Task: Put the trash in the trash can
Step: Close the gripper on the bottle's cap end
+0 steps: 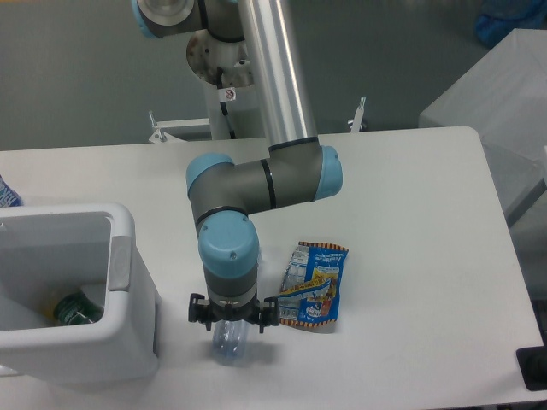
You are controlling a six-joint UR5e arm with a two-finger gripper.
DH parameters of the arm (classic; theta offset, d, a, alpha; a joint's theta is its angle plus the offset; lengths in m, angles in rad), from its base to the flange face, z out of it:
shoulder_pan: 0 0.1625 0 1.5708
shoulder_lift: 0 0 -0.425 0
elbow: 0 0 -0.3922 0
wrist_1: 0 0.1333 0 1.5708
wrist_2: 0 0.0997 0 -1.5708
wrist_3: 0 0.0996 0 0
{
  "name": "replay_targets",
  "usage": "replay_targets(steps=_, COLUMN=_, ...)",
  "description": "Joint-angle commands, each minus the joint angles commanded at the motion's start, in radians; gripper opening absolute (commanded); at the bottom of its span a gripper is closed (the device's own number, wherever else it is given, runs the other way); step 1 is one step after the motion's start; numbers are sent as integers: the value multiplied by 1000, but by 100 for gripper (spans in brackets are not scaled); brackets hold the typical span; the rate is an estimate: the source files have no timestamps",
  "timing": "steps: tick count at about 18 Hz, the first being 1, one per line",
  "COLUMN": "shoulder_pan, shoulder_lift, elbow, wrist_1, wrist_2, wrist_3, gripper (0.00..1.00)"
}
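The crushed clear plastic bottle [229,344] lies on the white table [410,256] near its front edge, partly hidden under my wrist. My gripper [232,328] points straight down right over it. Black finger links stick out on both sides; the gripper is open and they do not grip the bottle. The crinkled blue snack wrapper [314,284] with yellow-white print lies flat on the table just right of the gripper. The white boxy trash can [128,282] stands at the left, close beside the arm.
A green-topped object [75,309] lies inside the trash can. A grey box [496,94] stands beyond the table's right corner. A black object [534,369] sits at the table's front right edge.
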Motion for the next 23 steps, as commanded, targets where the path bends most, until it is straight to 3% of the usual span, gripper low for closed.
replay_targets(steps=15, shoulder_pan=-11, shoulder_lift=-51, elbow=9, wrist_1=20, wrist_2=9, wrist_3=-17, gripper=100)
replay_targets(steps=19, shoulder_pan=-11, shoulder_lift=-51, elbow=9, wrist_1=20, wrist_2=24, wrist_3=-20, gripper=81)
replay_targets(steps=23, shoulder_pan=-11, shoulder_lift=-49, elbow=9, wrist_1=18, wrist_2=31, wrist_3=-17, gripper=69)
